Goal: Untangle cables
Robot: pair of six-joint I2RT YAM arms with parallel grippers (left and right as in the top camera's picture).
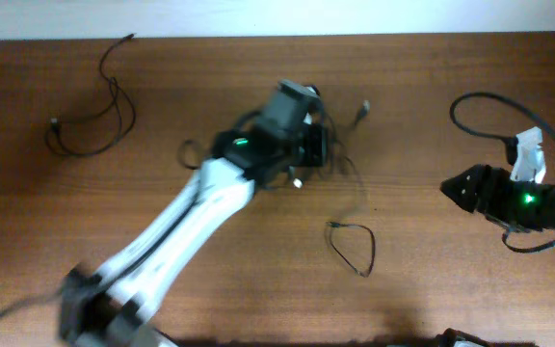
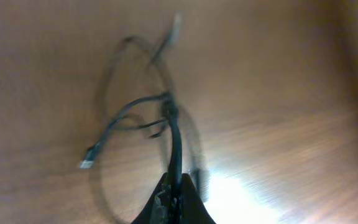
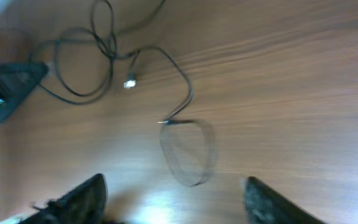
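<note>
So from where I stood, the left gripper (image 1: pixel 316 149) was out over the middle of the brown wooden table (image 1: pixel 432 299), on the end of a long white arm (image 1: pixel 186 226) reaching in diagonally. Its jaws were pinched right together on one strand of the tangled bunch of thin black cables (image 2: pixel 174 134). In the left wrist view that strand ran straight out from the fingertips to a crossing where a couple of other strands branched off. One of them ended in a small pale connector plug (image 2: pixel 87 163), and it was all pretty blurry. Just below that bunch in the overhead view, a small black cable loop (image 1: pixel 353 246) lay flat on the wood. It looked joined to the bunch by a thin strand, but honestly I couldn't tell for sure. A separate thin black cable (image 1: pixel 90 120) sat in loose curls way over at the far left of the table, well apart from everything else and with nothing touching it. The right gripper (image 1: pixel 451 188) was off at the right edge, pointing in toward the middle and well clear of the cables. Its two dark fingers (image 3: pixel 82 196) were spread wide in the right wrist view, with nothing between them, just wood and the blurry loop lying out ahead.
</note>
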